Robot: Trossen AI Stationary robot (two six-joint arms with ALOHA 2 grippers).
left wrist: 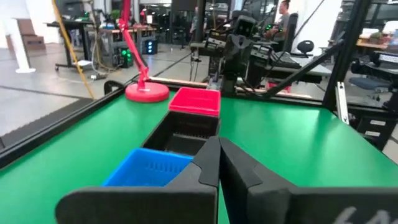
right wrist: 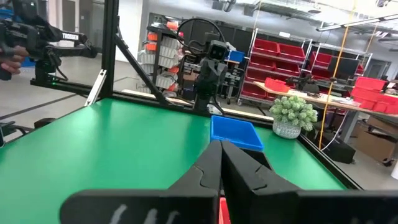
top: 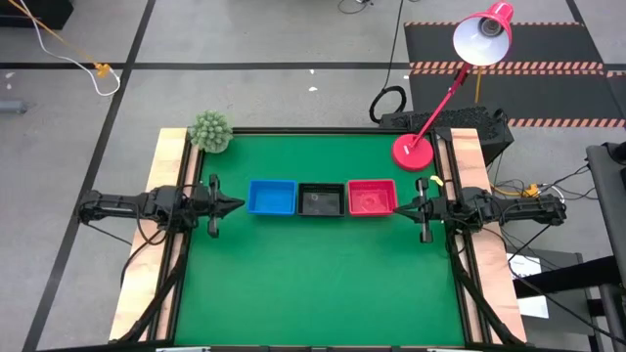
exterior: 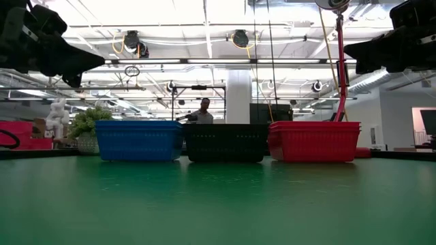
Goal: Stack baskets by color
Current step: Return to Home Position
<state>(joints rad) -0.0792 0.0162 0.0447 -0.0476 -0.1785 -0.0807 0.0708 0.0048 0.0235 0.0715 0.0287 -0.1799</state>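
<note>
High view has the blue baskets (top: pixel 271 197), black baskets (top: pixel 321 198) and red baskets (top: pixel 372 197) side by side in one row across the middle of the green desk (top: pixel 313 284), blue nearest my left arm, red nearest my right. My left fingers (top: pixel 238 205) are pressed together, empty, pointing at the blue end. My right fingers (top: pixel 398 206) are likewise closed on nothing, just beside the red end.

The baskets nested in the blue stack (top: pixel 271 197) cannot be counted from above — the black stack (top: pixel 320 198) is hidden behind the right gripper (right wrist: pixel 221 144) in its wrist view.
</note>
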